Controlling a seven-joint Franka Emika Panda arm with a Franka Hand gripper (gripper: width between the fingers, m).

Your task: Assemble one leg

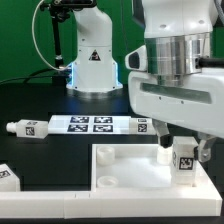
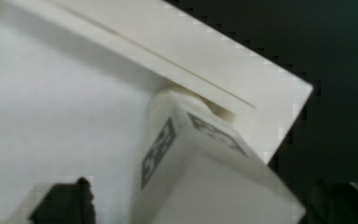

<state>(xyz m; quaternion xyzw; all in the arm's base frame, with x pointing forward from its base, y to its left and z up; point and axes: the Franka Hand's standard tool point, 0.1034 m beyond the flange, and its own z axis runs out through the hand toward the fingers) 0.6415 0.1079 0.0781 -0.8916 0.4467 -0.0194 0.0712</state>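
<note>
Black table (image 1: 40, 150); gripper (image 1: 178, 150) open around leg (image 1: 184, 160) over square panel (image 1: 130, 175). Risk: tilted leg jams, missing corner hole.

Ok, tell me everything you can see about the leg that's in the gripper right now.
The leg is a short, chunky white peg that looks like plastic, with a black-and-white square marker tag on the side facing the exterior camera. It stands roughly upright, its upper part between the fingers of the gripper, which is open around it. Its lower end is at the large white square panel, near the corner toward the exterior view's right; whether it is seated there cannot be told. The wrist view shows it close up, tagged, against the panel's edge.
</note>
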